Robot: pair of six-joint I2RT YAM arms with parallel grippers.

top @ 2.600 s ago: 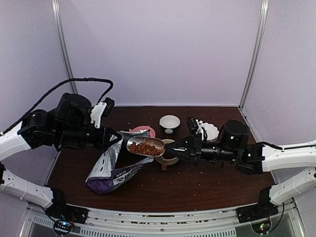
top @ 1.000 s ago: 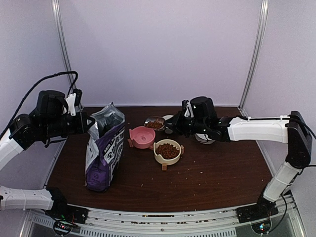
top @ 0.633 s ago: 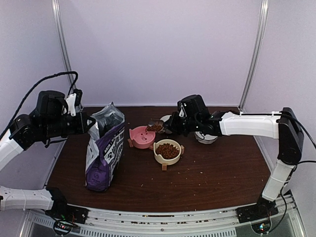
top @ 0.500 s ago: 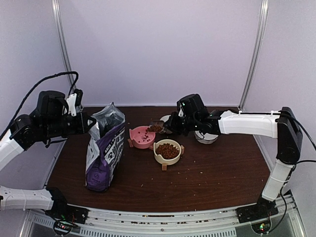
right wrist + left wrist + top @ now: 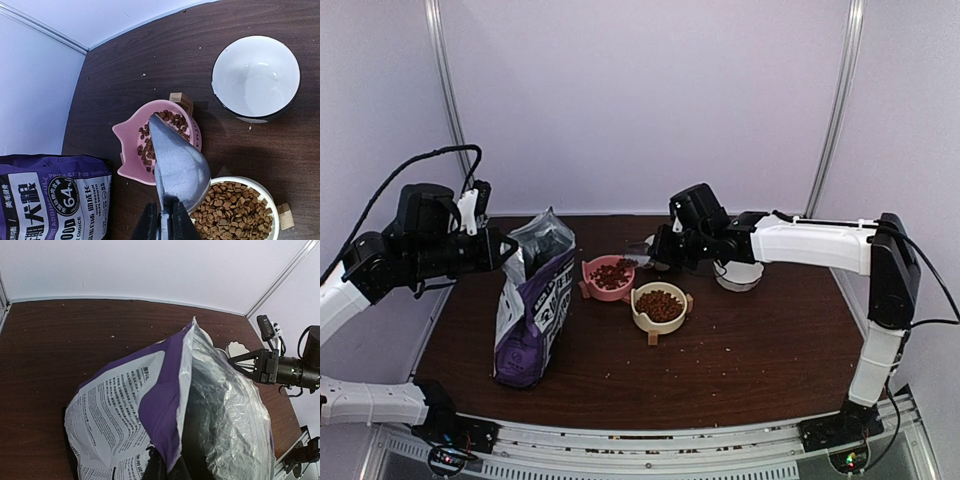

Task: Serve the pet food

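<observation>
Right pincer (image 5: 164, 217) clamps the scoop (image 5: 179, 167) hiding some pet food (image 5: 145, 146); left pincer (image 5: 507, 249), half-hidden, pinches the bag (image 5: 535, 312).

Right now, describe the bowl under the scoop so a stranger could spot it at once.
On the brown table, look right of the standing purple food bag. The bowl nearest it is the one; unlike the round cream bowl and white bowl nearby, it is pink with cat-like ears.

The silver scoop (image 5: 180, 167) tilts over the pink bowl (image 5: 123, 136), perhaps touching; purple bag (image 5: 535, 308) upright
</observation>
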